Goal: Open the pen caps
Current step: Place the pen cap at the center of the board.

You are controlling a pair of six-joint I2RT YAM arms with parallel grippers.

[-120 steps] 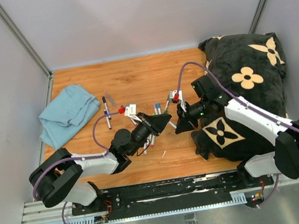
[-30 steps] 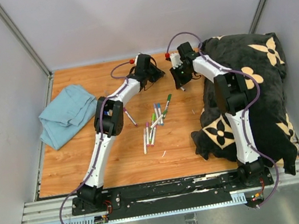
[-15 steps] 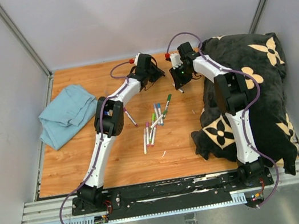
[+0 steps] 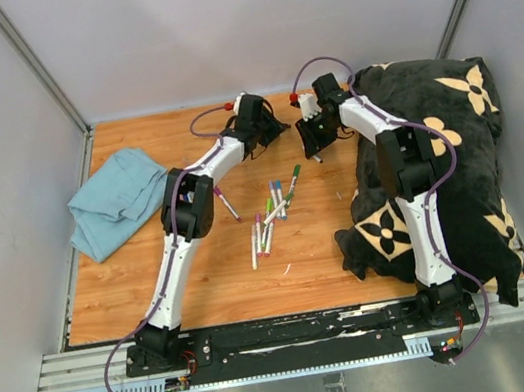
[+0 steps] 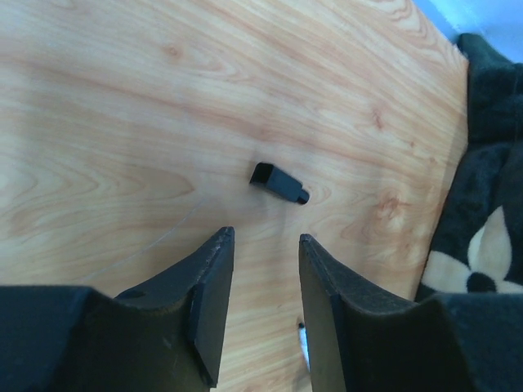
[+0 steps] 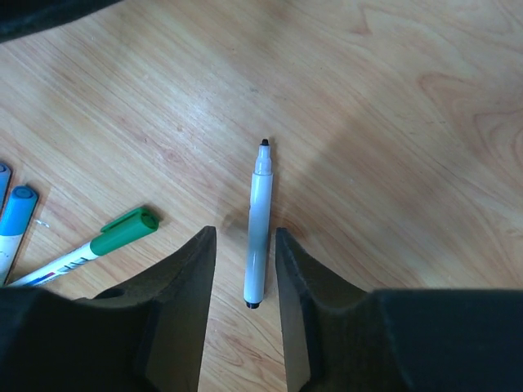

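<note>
Wood table (image 4: 154, 276): black cap (image 5: 278, 182) seen only L wrist; L gripper (image 5: 263, 238), R gripper (image 6: 243, 234) ajar, empty.

A blue cloth (image 4: 119, 201) is being left crumpled on the left side of the wooden counter (image 4: 154, 276). The right side is being covered by a black blanket (image 4: 457, 151) with cream flowers.

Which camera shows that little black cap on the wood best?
The left wrist view: the black cap lies close up on the table, just beyond the open left gripper. The right wrist view misses it, and from above it is too small to pick out.
</note>
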